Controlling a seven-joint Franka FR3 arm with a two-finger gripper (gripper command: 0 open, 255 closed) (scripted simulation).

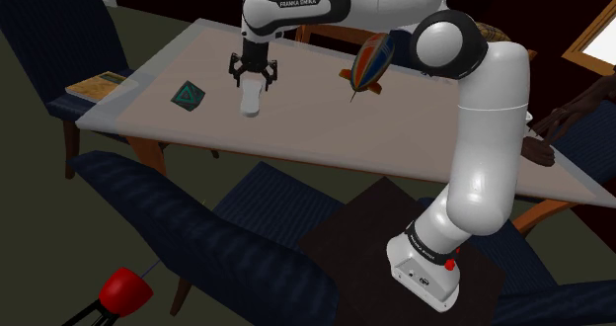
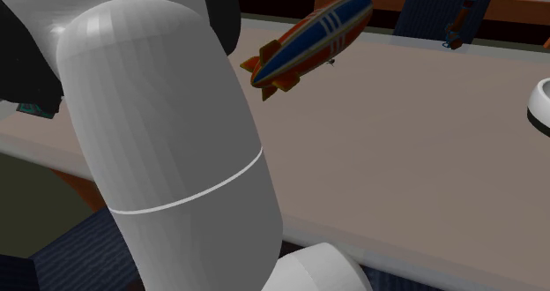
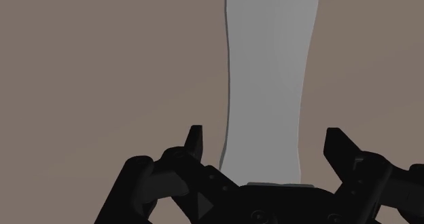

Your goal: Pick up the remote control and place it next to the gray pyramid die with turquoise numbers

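Observation:
A plain white-grey remote control [image 1: 251,101] lies on the brown table [image 1: 326,126], a little toward the shoulder view's right of the grey pyramid die with turquoise markings [image 1: 187,95]. My black gripper [image 1: 254,75] points down right over the remote. In the wrist view the long remote [image 3: 268,87] runs out between the fingers of my gripper [image 3: 265,140]. The fingers [image 3: 195,140] stand apart on either side of it, with a small gap showing on each side. The gripper is open and nothing is clasped.
A red and blue toy blimp [image 1: 373,62] [image 2: 308,38] stands on the table behind the arm. A white bowl [image 2: 539,104] sits at the second exterior view's right edge. Dark blue chairs [image 1: 188,225] ring the table; a book [image 1: 99,84] lies on one.

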